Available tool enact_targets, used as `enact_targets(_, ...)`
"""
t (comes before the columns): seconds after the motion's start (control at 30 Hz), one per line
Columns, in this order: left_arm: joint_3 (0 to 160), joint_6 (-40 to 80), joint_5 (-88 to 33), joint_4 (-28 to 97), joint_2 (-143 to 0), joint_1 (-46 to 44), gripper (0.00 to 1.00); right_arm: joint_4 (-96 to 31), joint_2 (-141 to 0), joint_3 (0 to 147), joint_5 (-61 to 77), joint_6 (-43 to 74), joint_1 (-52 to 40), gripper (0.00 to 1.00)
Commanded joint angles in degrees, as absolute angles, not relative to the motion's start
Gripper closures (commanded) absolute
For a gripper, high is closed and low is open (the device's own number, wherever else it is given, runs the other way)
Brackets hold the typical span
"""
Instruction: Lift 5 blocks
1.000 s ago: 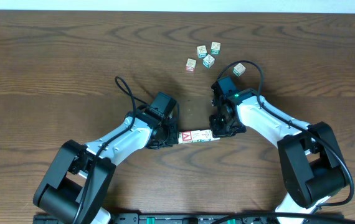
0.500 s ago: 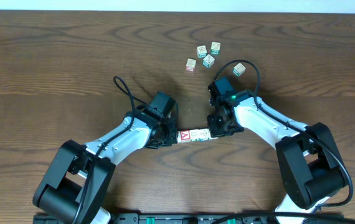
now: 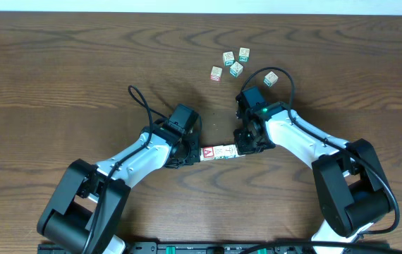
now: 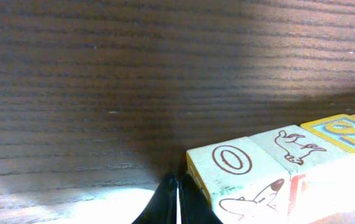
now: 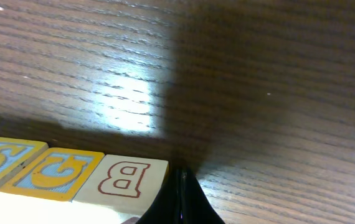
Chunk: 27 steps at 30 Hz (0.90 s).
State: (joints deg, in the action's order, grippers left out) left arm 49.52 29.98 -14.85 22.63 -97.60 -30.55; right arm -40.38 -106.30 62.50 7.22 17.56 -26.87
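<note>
While left claw [image 3: 195, 155] and right claw [image 3: 241, 148], closed, pinch one block row [image 3: 219, 152], five cubes [image 3: 236, 68] lie apart.

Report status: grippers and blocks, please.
Left gripper shut, right gripper shut. Row of blocks pressed end to end between them. Loose blocks lie apart, not in the way.

**Materials and Surface Finish**

The table [image 3: 60, 70] was dark brown wood with a pronounced grain and a satin sheen that reflected the lamp light in bright patches. The blocks [image 4: 227, 163] were pale, smooth wood with matt printed faces. The arm shells [image 3: 136, 152] were glossy white plastic, and the joint housings [image 3: 349, 192] were matt black plastic
</note>
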Motion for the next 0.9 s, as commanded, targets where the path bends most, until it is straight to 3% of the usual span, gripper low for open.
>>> enact_targets(0.0, 50.5, 28.8, -25.1, 18.0, -97.0, -33.3, 0.93, -38.5, -106.2, 62.7, 31.0, 16.2, -31.0, 0.99)
enact_targets(0.87, 50.5, 28.7, -26.2, 17.3, -96.0, -33.4, 0.93, -37.7, -106.2, 62.7, 36.7, 19.8, -28.8, 0.99)
